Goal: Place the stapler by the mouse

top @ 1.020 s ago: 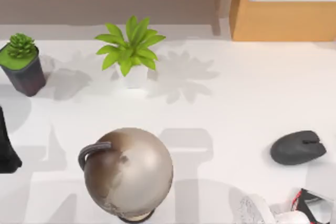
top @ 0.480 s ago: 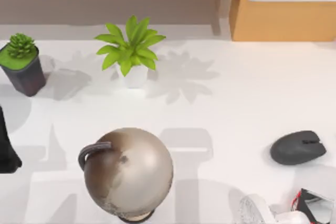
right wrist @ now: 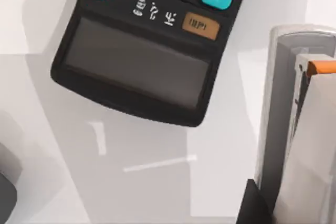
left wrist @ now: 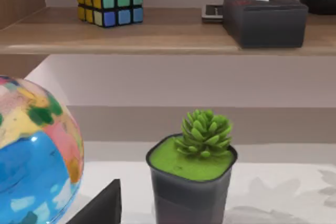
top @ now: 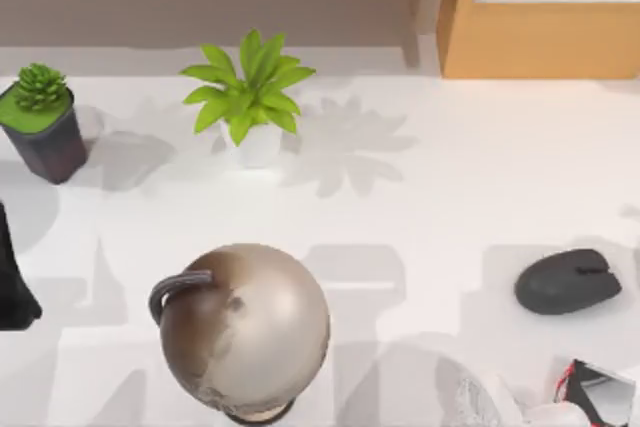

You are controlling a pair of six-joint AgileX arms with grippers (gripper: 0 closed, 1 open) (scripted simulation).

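The dark grey mouse (top: 567, 281) lies at the table's right side. My right wrist view looks down on a silver stapler (right wrist: 299, 129), cut off at the frame edge, beside a black calculator (right wrist: 152, 40). My left arm (top: 12, 282) sits at the left edge. I cannot tell how my fingers stand on either gripper.

The white table (top: 450, 197) bears a globe (top: 245, 327) at front left, a leafy plant (top: 250, 97) and a potted succulent (top: 40, 117) toward the back, the mouse (top: 567, 281) at right, and a calculator (right wrist: 147, 40) beside the stapler (right wrist: 299, 124).
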